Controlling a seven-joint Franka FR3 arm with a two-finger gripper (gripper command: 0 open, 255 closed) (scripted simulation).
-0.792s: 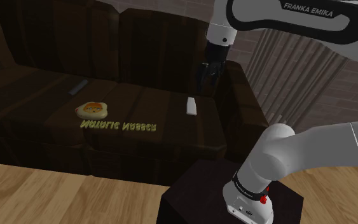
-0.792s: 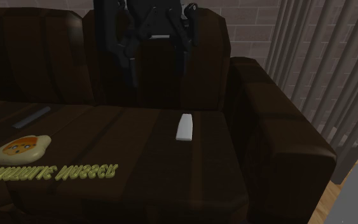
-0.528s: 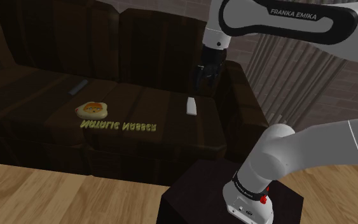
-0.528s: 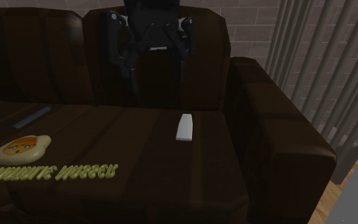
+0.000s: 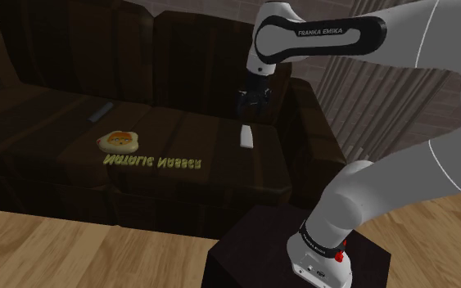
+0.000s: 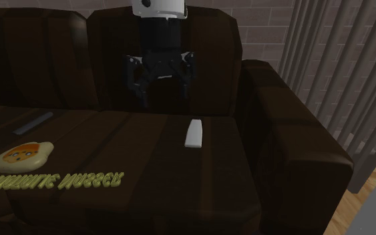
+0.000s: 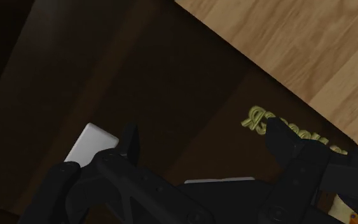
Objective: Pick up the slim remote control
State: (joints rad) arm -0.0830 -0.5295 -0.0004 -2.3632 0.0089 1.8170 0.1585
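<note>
1. All-black two-finger gripper (image 6: 163,100) hangs fingers-down in front of the backrest of the dark brown leather sofa (image 6: 146,180). Fingers spread wide, nothing between them.
2. Slim pale grey rectangular remote control (image 6: 194,133) lies flat on the seat cushion, lower than the fingertips. It is off to the gripper's side, towards the sofa arm. No contact.
3. Shoulder view: gripper (image 5: 250,110) sits just above the remote's (image 5: 245,135) far end, a gap showing between them.
4. Wrist view: gripper (image 7: 203,133) open. The remote (image 7: 89,143) lies just outside one finger, not in the gap. Part of it is hidden behind the hand.
5. Farther from the gripper, on the next cushion: a flat yellow pad with an orange face picture (image 6: 23,155). Yellow-green raised lettering (image 6: 56,180) lies just in front of it.
6. Farthest from the gripper on the seat: a thin dark bar-shaped object (image 6: 33,123), flat. I cannot tell what it is.
7. Light wooden plank floor (image 5: 56,245) in front of the sofa.
8. Grey pleated curtain (image 6: 333,60) beyond the sofa arm on the remote's side.
</note>
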